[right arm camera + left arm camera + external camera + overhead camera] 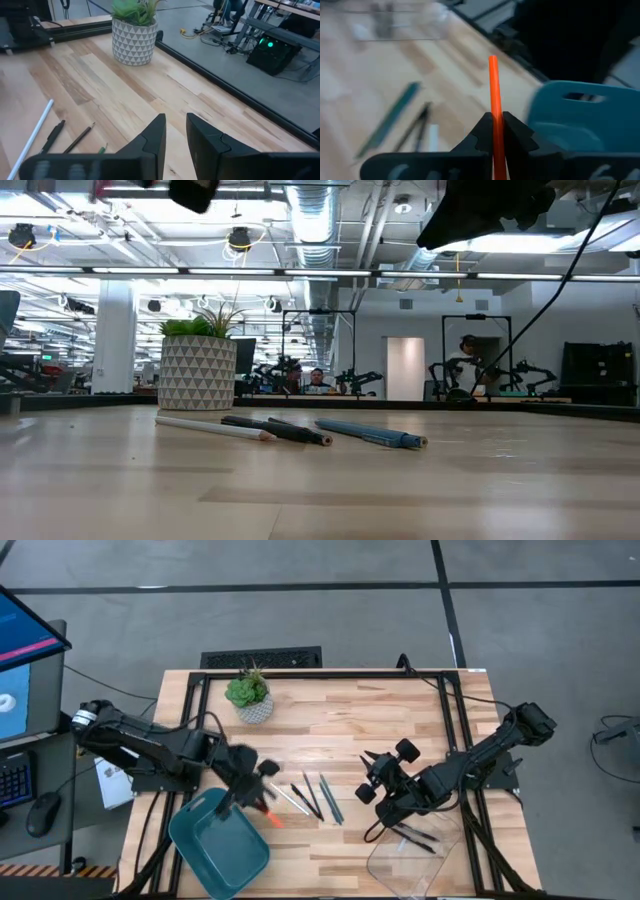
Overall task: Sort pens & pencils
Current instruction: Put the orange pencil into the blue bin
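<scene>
Two dark fingers (512, 132) of the left gripper (250, 787) are clamped on the orange-red pencil (493, 87), which stands up between them. That gripper hangs above the far right rim of the teal bin (205, 840). If the jaws part now, I judge the pencil could strike the rim and roll back onto the table (350, 710), since it looks closer to the bin's edge than its middle. Tilted as it is, it might also catch the bin wall.

Just beside the bin on the wood lie a white stick (288, 798), two black pens (307, 797) and two blue-green pencils. Farther from the bin, the right gripper (379, 778) hovers with its fingers slightly apart, holding nothing, above bare wood near a clear tray (415, 860) with pens in it.
</scene>
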Robot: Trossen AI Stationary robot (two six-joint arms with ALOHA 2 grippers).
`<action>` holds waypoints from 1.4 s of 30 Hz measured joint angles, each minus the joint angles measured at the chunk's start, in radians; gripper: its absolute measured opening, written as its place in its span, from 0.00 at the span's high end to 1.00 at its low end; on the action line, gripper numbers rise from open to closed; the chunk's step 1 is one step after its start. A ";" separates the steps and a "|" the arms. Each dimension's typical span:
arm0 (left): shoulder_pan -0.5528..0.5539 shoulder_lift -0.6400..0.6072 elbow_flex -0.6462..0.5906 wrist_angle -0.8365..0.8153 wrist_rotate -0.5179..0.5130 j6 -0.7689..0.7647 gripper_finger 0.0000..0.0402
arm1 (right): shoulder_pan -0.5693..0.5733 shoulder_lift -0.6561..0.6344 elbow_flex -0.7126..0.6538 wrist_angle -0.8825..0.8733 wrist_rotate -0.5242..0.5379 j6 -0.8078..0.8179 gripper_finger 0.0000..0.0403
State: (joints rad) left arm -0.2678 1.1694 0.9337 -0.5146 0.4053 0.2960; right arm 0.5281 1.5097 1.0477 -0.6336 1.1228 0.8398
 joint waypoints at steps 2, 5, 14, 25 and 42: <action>-0.054 0.000 0.000 -0.002 -0.005 -0.026 0.98 | 0.002 0.000 0.000 0.001 0.000 0.000 0.76; -0.140 0.000 0.000 -0.001 -0.047 -0.079 0.98 | 0.003 0.000 0.000 0.001 0.000 0.000 0.76; -0.396 0.000 -0.030 0.064 -0.204 -0.226 0.98 | 0.008 0.000 0.000 0.002 0.000 0.000 0.76; -0.535 0.000 -0.042 0.072 -0.369 -0.349 0.98 | 0.008 0.000 0.000 0.013 0.000 0.000 0.76; -0.591 -0.041 -0.143 0.036 -0.513 -0.470 0.98 | 0.008 0.000 0.000 0.013 0.000 0.000 0.76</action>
State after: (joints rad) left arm -0.8585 1.1288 0.7902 -0.4788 -0.1080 -0.1736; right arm 0.5365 1.5097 1.0477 -0.6205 1.1225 0.8398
